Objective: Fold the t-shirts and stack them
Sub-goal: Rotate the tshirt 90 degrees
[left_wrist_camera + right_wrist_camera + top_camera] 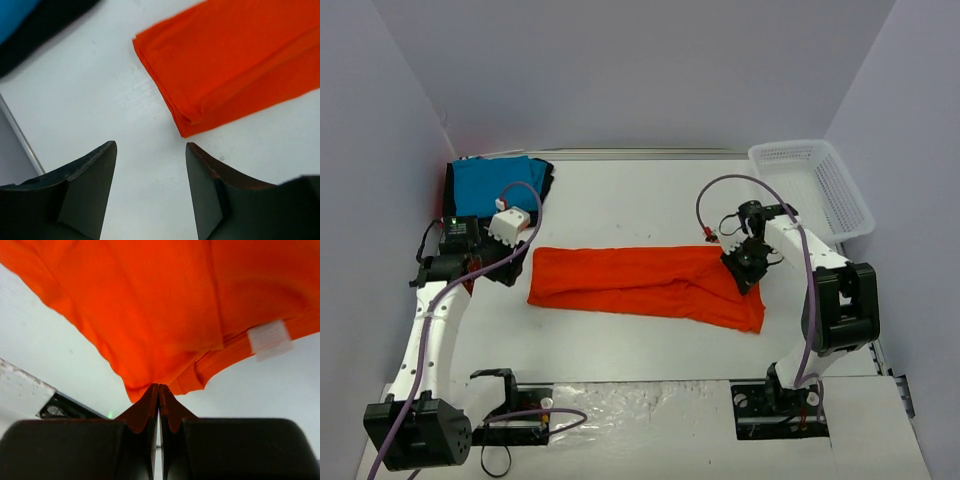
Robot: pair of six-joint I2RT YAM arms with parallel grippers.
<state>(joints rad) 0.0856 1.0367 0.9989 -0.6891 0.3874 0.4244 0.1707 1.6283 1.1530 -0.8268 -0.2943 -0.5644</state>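
Across the table (pixel 620 340) your orange shirt (pixel 630 283) lies as a long strip, left to right. Your left gripper (pixel 151 147) hovers spread just short of its left end. Your right gripper (pixel 159 387) is at the right end, fingers pressed together at the hem; you cannot tell if cloth is caught. Only the right wrist view shows the label (pixel 270 340).
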